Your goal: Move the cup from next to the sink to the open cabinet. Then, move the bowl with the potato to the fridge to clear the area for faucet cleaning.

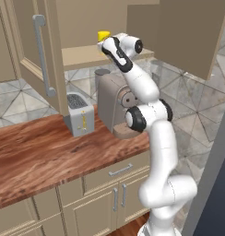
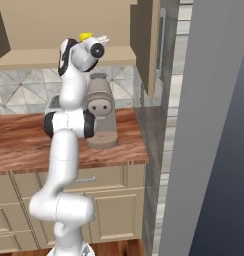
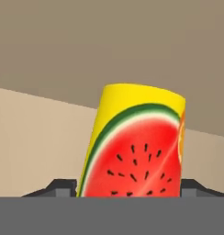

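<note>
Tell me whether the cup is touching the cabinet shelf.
Cannot tell. In the hand view the cup stands between the jaws above the shelf, but its base is hidden.

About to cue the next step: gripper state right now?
Gripper: fingers on either side of the cup at the open cabinet shelf; gripped or released cannot be told.

The cup [image 3: 134, 147], at the centre of the hand view, is bright yellow with a red watermelon slice, black seeds and a dark green rind band. The open cabinet [image 1: 86, 55], across the top of the left base view, is beige with a tan shelf. Below it, the counter [image 1: 50, 156] is reddish-brown wood grain. The toaster [image 1: 80, 115] is grey, the coffee machine [image 1: 112, 106] taupe.
</note>
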Motion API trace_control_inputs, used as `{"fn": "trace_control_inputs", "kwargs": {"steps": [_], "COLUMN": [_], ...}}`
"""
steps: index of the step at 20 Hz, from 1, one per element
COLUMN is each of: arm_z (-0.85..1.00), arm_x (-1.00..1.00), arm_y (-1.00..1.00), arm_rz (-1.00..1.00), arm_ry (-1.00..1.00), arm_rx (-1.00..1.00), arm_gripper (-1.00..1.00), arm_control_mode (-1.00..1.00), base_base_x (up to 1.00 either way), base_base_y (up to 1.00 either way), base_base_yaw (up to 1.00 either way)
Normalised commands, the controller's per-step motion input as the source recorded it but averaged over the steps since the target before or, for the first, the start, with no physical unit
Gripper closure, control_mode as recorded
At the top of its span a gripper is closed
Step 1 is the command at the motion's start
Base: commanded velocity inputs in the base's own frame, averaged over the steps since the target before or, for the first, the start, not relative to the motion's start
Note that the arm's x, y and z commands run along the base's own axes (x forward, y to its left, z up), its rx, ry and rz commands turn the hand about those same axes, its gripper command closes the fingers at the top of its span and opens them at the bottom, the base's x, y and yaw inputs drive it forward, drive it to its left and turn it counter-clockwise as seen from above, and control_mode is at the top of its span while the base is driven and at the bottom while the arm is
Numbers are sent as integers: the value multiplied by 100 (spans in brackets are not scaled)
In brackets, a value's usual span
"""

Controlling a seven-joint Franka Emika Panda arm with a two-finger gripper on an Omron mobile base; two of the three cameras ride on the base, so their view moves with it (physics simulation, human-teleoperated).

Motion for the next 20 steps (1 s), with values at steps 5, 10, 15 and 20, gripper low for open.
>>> {"fn": "trace_control_inputs", "kwargs": {"steps": [5,10,15,20], "arm_z": [0,-5,-12,-66], "arm_x": [14,-100,-100,-100], "arm_y": [12,-48,-61,-30], "arm_rz": [-2,-2,-14,-15], "arm_ry": [7,-6,-3,1], "arm_rx": [1,15,23,15], "arm_gripper": [-100,-100,-100,-100], "arm_control_mode": [-100,-100,-100,-100], "base_base_x": [0,0,0,0], "base_base_y": [0,0,0,0], "base_base_yaw": [0,0,0,0]}}
